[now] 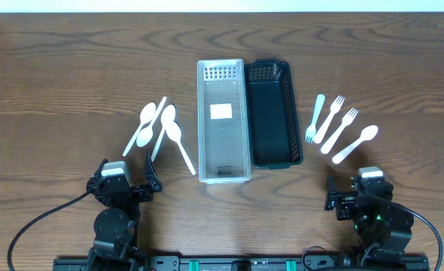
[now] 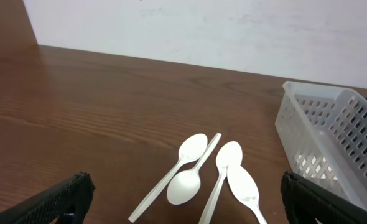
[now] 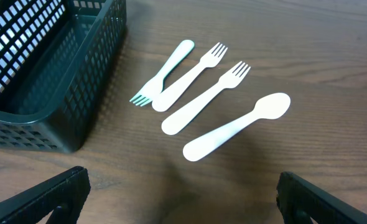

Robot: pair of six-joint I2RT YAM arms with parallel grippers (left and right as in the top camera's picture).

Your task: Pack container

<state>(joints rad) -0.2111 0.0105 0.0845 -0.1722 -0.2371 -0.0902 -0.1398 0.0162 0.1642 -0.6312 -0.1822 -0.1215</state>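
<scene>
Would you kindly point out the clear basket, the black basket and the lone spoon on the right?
clear basket (image 1: 223,144), overhead view, bare floor.
black basket (image 1: 271,124), overhead view, bare floor.
lone spoon (image 3: 272,107), right wrist view, bowl.

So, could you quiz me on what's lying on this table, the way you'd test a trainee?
1. True or false: the black basket already holds cutlery.
2. How many forks lie to that basket's right?
3. Where is the only spoon on that side? A) inside the black basket B) outermost, beyond the forks C) crossing a fork

Key: 1 false; 2 three; 3 B.
</scene>
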